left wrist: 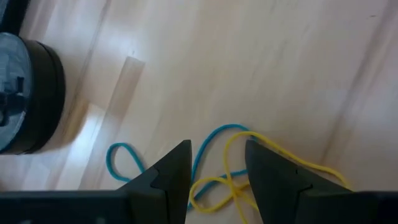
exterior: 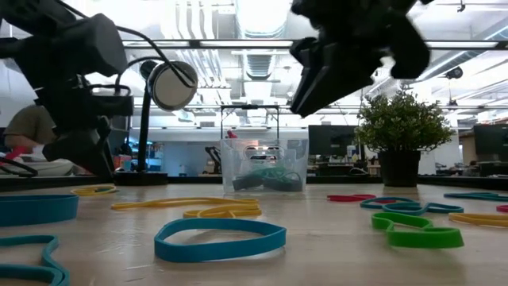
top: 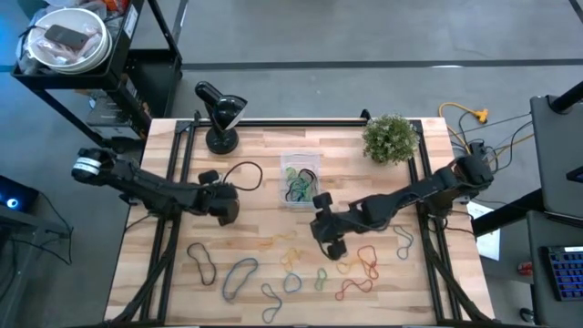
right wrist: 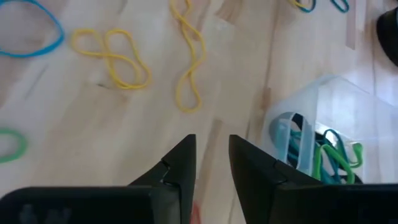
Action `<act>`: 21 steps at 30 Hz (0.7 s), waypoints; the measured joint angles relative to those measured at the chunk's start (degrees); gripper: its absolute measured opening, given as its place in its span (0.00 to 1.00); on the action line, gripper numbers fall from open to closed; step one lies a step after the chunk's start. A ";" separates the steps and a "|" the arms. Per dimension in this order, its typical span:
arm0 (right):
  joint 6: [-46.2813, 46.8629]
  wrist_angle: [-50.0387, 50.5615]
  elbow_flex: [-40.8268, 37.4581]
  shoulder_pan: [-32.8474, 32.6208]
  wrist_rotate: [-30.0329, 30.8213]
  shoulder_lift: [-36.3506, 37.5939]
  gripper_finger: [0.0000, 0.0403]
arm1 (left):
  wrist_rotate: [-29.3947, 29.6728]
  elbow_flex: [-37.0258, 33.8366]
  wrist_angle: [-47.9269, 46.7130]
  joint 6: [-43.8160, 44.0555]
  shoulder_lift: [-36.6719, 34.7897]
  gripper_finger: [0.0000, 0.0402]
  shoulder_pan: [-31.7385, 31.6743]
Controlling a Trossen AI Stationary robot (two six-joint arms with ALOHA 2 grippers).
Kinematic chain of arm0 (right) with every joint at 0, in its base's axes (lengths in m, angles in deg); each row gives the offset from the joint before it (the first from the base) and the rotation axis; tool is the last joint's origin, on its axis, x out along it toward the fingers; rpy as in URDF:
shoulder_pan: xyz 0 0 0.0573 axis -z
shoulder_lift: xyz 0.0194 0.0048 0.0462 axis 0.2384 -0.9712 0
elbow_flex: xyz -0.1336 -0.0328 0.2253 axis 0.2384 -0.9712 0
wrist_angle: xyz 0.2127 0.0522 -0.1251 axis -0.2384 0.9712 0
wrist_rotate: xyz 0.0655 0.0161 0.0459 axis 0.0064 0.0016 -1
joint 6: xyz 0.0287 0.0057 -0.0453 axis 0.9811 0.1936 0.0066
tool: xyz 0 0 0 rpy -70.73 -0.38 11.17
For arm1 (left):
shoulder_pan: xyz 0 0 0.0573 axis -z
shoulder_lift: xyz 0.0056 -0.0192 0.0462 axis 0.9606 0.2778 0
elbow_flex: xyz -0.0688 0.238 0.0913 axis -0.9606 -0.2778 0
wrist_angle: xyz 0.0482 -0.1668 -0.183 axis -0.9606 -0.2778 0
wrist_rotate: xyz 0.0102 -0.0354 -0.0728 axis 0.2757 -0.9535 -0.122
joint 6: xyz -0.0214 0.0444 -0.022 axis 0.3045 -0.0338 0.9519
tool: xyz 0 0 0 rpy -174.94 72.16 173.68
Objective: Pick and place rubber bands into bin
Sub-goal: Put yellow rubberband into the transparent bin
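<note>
Many coloured rubber bands lie flat on the wooden table's near half, among them a blue one [top: 239, 278], a red one [top: 360, 273] and a green one [exterior: 413, 230]. The clear bin [top: 299, 180] stands at mid-table with blue and green bands [right wrist: 314, 152] inside. My left gripper [left wrist: 217, 168] is open, left of the bin. Its fingers stand over a yellow band [left wrist: 233, 186] and a blue band [left wrist: 124, 158] that lie on the wood. My right gripper [right wrist: 212, 162] hangs open with nothing between its fingers, above bare wood just near of the bin [right wrist: 323, 124].
A black desk lamp [top: 221, 114] stands at the far left. A potted plant [top: 392, 137] sits at the far right. A white bowl [top: 68, 41] rests on a shelf off the table's left.
</note>
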 joint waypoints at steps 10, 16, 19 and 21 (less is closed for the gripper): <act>5.57 -0.18 -5.06 -4.06 2.41 3.87 0.22 | -6.06 -0.11 2.39 -4.09 0.00 0.33 -6.36; 8.73 -0.74 -8.29 -6.03 4.76 6.09 0.20 | -9.35 -0.11 2.99 -5.48 0.00 0.33 -8.96; 9.35 -0.82 -8.48 -6.72 5.94 6.87 0.20 | -10.15 -0.15 2.67 -5.47 0.00 0.33 -9.60; 9.33 -0.78 -8.51 -7.10 6.08 7.66 0.20 | -11.11 -0.19 2.76 -5.36 0.06 0.33 -9.80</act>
